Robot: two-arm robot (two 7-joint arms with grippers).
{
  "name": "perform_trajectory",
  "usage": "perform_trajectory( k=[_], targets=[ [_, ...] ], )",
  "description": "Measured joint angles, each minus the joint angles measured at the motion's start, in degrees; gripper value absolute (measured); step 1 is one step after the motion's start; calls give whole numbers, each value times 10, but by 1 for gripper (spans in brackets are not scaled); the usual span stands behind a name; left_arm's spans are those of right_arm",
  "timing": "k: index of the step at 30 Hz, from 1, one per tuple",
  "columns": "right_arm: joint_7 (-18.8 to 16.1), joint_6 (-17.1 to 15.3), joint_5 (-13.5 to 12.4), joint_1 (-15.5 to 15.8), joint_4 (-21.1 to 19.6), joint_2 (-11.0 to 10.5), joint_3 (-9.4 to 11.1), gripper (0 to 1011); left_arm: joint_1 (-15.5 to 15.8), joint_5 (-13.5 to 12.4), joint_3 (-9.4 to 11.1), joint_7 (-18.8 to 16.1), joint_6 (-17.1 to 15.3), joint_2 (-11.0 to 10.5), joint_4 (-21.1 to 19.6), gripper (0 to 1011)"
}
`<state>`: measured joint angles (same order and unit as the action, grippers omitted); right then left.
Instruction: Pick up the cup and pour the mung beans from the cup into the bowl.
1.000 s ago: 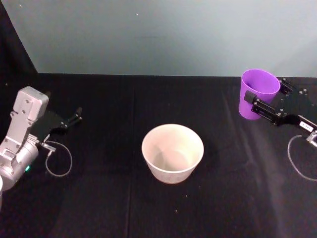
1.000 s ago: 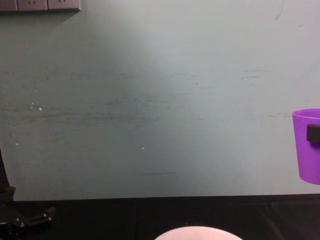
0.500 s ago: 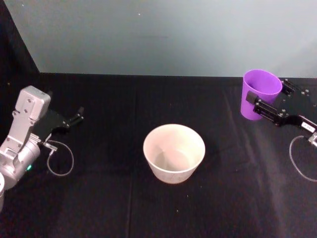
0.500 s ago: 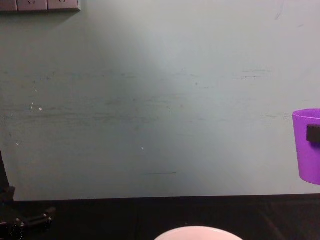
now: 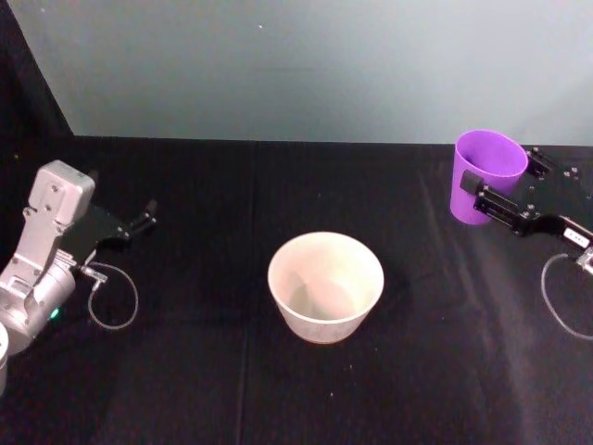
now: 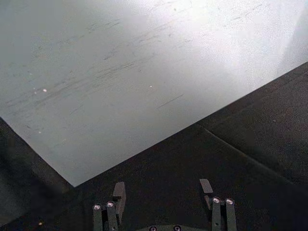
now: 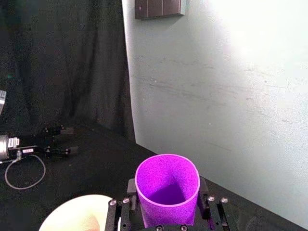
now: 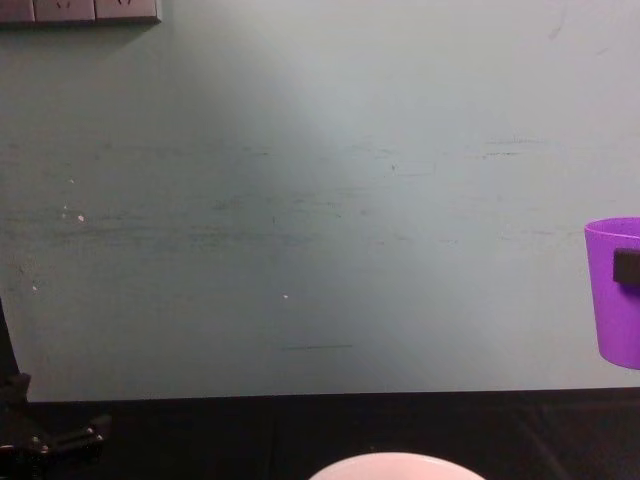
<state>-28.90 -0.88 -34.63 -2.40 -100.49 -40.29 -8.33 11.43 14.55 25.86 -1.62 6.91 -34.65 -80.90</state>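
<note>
Hardly anything is being shifted since a second ago: the smooth purple cup (image 5: 468, 206) is being gripped upright by the right end effector (image 7: 167, 202), raised off the black table (image 5: 232, 185) at its far right, near the back wall (image 5: 296, 65). The pale bowl (image 5: 320, 324) is sitting mid-table, well apart, bare table between. The left end effector (image 6: 163, 192) is being held open at the left.
</note>
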Motion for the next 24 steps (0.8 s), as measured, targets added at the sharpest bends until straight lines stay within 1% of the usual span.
perform_trajectory(
  k=[24],
  targets=[
    [0,0,0,0,0,0,0,726,0,0,0,0,0,0,0,1000]
  ],
)
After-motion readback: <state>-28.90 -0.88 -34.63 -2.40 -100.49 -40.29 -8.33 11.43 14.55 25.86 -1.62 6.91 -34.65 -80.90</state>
